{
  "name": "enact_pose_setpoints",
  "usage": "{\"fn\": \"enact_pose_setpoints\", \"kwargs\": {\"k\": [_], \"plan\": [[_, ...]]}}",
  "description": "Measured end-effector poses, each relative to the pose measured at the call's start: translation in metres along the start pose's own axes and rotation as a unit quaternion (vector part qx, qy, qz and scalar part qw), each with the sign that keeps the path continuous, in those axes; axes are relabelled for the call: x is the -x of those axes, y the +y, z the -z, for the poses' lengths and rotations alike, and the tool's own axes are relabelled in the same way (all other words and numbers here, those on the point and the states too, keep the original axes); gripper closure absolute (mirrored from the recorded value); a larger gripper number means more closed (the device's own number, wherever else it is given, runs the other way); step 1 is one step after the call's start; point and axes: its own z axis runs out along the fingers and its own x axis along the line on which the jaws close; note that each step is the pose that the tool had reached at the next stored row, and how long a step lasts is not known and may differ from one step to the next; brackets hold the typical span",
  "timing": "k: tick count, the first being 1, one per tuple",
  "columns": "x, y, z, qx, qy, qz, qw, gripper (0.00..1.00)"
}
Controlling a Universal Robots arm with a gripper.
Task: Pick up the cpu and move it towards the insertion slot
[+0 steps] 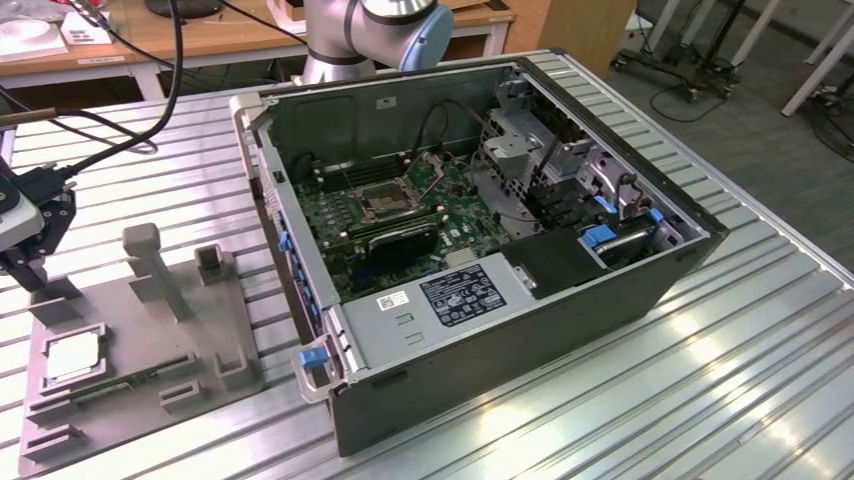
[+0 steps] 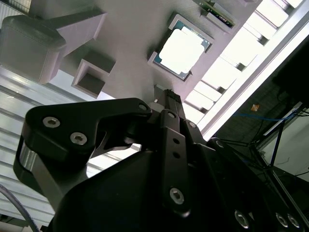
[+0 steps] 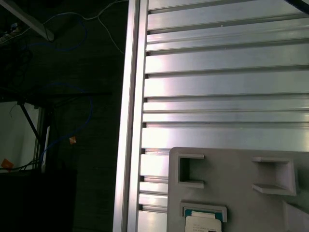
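Gripper (image 2: 170, 95) looks clenched on nothing, hovering over the grey fixture (image 1: 134, 340) on the bench (image 1: 601, 400). The risk, I'd say: if it goes down clenched like that, the tips will hit the chip's top instead of straddling its edges. The chip is thin and sunk in a pocket, so a skewed pinch could tip it or let it slip. The cpu (image 2: 182, 50) lies flat in that pocket, near the fingertips but clear of them. The slot (image 1: 384, 203) sits well apart, inside the case (image 1: 561, 310).
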Motion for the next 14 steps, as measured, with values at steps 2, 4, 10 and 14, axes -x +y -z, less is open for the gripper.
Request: {"fn": "enact_pose_setpoints", "kwargs": {"k": [2,4,10,14], "plan": [[0.0000,0.0000,0.0000,0.0000,0.0000,0.000,1.00000,0.90],[0.0000,0.0000,0.0000,0.0000,0.0000,0.000,1.00000,0.90],[0.0000,0.0000,0.0000,0.0000,0.0000,0.000,1.00000,0.90],[0.0000,0.0000,-0.0001,0.0000,0.0000,0.000,1.00000,0.90]]}}
